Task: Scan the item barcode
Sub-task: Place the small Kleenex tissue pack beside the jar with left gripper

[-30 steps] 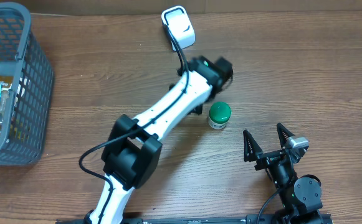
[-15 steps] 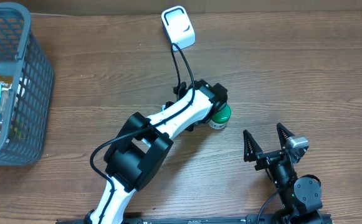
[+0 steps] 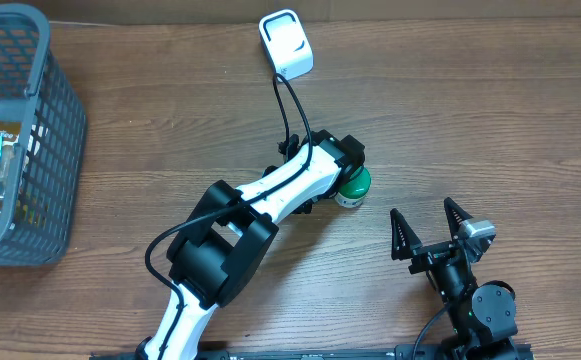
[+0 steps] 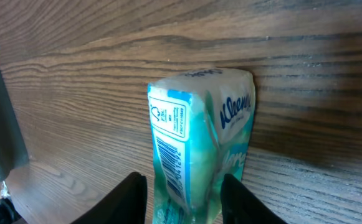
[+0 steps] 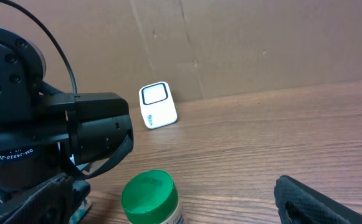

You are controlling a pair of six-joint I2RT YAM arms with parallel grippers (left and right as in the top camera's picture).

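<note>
The green-lidded jar stands tight against the left arm, while bare table lies open toward the scanner.

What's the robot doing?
The left gripper has its fingers on either side of a blue tissue pack on the table, with the barcode showing. It's not squeezing it, but I can't tell if it's opening. The right gripper is open and empty. The white scanner sits farther back, and a green-lidded jar stands next to the left arm.
</note>
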